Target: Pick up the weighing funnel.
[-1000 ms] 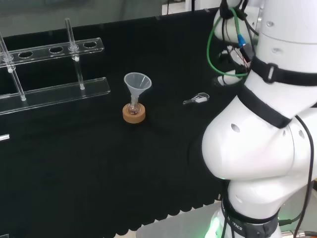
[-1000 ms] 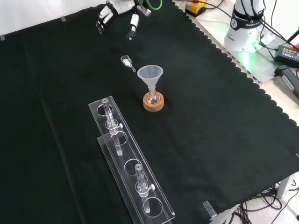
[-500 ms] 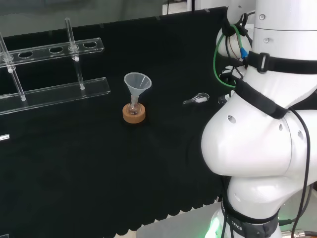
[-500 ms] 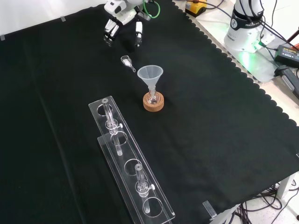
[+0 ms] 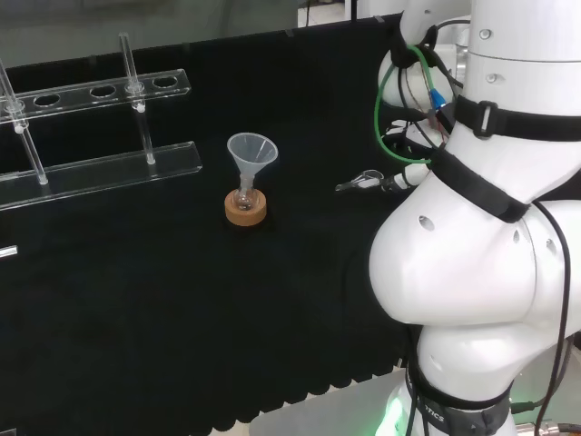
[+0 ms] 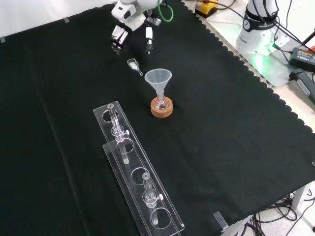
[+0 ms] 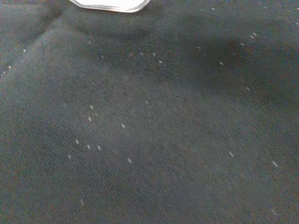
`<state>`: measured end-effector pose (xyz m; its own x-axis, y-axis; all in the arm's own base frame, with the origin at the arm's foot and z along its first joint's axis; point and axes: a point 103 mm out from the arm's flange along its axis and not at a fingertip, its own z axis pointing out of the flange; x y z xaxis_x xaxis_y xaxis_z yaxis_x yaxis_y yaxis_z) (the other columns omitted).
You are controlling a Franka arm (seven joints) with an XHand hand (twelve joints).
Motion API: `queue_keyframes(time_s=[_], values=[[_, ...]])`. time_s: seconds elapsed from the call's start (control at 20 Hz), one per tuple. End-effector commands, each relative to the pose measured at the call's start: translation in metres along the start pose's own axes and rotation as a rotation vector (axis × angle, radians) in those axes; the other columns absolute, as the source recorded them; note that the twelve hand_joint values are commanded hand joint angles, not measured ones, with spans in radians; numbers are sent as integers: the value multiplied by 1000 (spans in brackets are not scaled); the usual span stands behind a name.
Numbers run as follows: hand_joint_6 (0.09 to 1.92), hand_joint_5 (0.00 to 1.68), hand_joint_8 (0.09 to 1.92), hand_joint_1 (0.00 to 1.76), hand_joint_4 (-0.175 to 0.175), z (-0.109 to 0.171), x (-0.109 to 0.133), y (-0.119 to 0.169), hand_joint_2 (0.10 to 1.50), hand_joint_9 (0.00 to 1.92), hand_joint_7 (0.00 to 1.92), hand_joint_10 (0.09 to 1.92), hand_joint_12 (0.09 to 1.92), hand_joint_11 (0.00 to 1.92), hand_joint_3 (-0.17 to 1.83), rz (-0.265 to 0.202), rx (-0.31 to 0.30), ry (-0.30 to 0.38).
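The weighing funnel (image 6: 133,65), a small clear scoop with a short stem, lies on the black cloth; the head view shows the weighing funnel (image 5: 360,181) just left of the arm. In the front view my hand (image 6: 132,30) hangs above and just behind it, fingers (image 6: 148,43) straight and spread downward, holding nothing. A finger tip (image 5: 397,181) reaches close beside the scoop in the head view. Bare cloth fills the wrist view, with a blurred white bit of the scoop (image 7: 108,4) at its edge.
The big funnel (image 6: 158,79) stands in a small flask on a cork ring (image 6: 162,107), near the scoop. A clear tube rack (image 6: 135,176) with a few tubes lies toward the front. Cables and a base (image 6: 258,29) sit beyond the cloth's scalloped edge.
The hand has come down and forward toward the weighing funnel, from the cloth's far edge to just behind the scoop. The scoop has not moved.
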<state>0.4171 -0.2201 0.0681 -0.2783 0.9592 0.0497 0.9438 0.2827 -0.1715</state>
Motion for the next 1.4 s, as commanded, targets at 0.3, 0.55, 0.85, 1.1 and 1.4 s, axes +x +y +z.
queue_keyframes(time_s=[0.3, 0.55, 0.85, 1.1, 1.4], values=[[90, 465, 917, 612, -170, 0, 19, 35, 775, 537, 367, 838, 1372, 527, 4, -22, 28, -23], [120, 514, 909, 621, -170, 9, 16, 51, 779, 615, 448, 795, 1343, 571, 5, -25, 12, -22], [142, 539, 911, 624, -171, 7, 16, 39, 781, 650, 493, 779, 1333, 590, 6, -14, 17, -27], [153, 544, 912, 625, -173, 3, 13, 25, 781, 657, 507, 773, 1330, 595, 6, 6, 13, -10], [165, 546, 914, 625, -174, 13, 12, 24, 781, 664, 519, 768, 1327, 599, 6, 17, 22, 30]])
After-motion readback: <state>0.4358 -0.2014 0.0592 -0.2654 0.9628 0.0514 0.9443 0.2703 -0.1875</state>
